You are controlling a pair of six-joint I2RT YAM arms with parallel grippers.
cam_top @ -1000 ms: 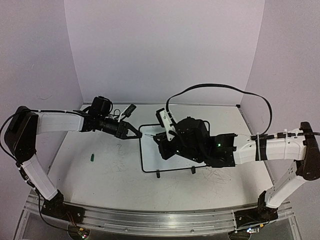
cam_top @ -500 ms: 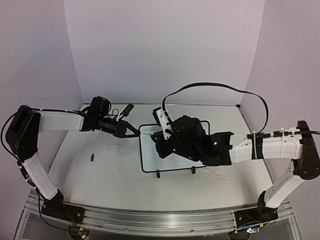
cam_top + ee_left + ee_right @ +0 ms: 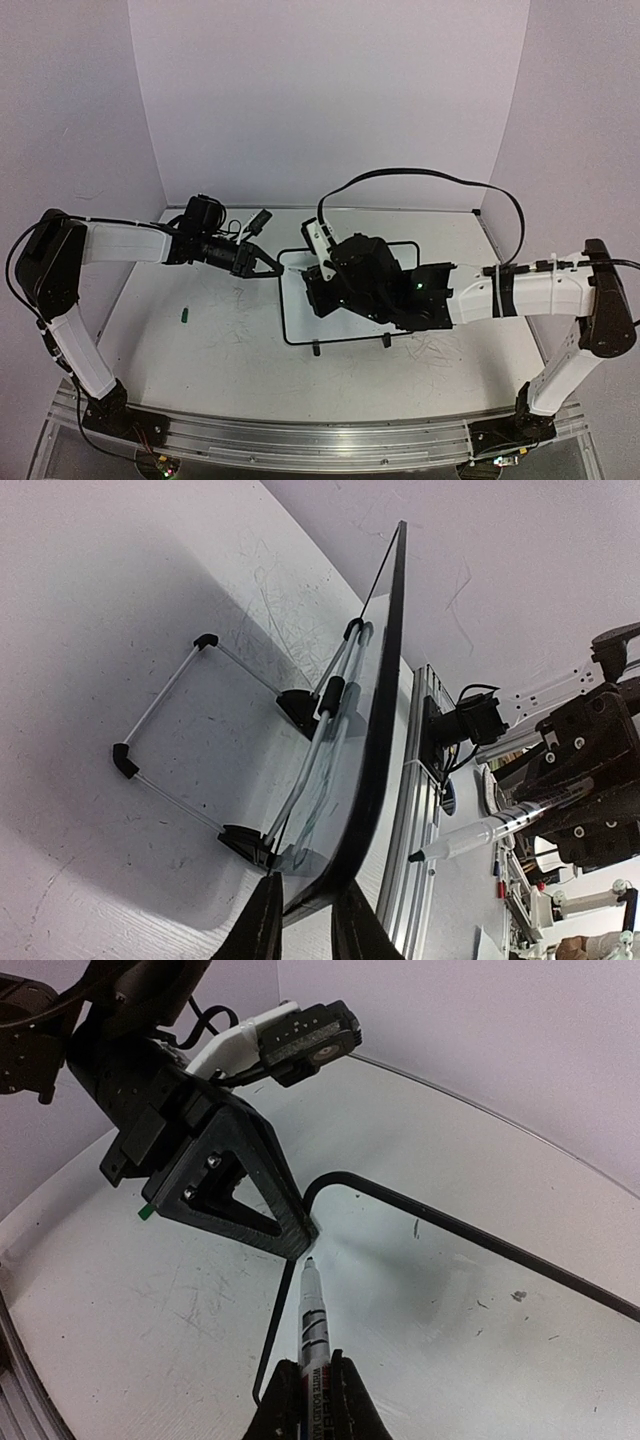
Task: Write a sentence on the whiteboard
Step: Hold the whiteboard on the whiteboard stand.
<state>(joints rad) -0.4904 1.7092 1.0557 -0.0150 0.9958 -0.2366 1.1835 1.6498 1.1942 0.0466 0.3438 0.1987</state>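
Near the middle of the table [image 3: 200, 360] the whiteboard [image 3: 297, 318] is standing tilted on its small black feet. Your left gripper [image 3: 308, 932] is taking it by the far left corner, with the fingers drawn narrow around the black rim and, as it seems, pinching it. Your right gripper [image 3: 308, 1385] is holding a marker [image 3: 312, 1325], fingers closed tight on the barrel, and the tip is pointing at that same corner, just beside the left fingers. Whether the tip is touching the surface, I cannot tell. No green words are showing on the part of the board that I can see, so I judge you are only starting the writing step. The next move is calling for a gentle contact, then strokes going to the right, away from the left fingers, with light pressure so the board is not tipping back. A small green piece [image 3: 186, 316], perhaps the marker's cap, is lying well apart on the left.
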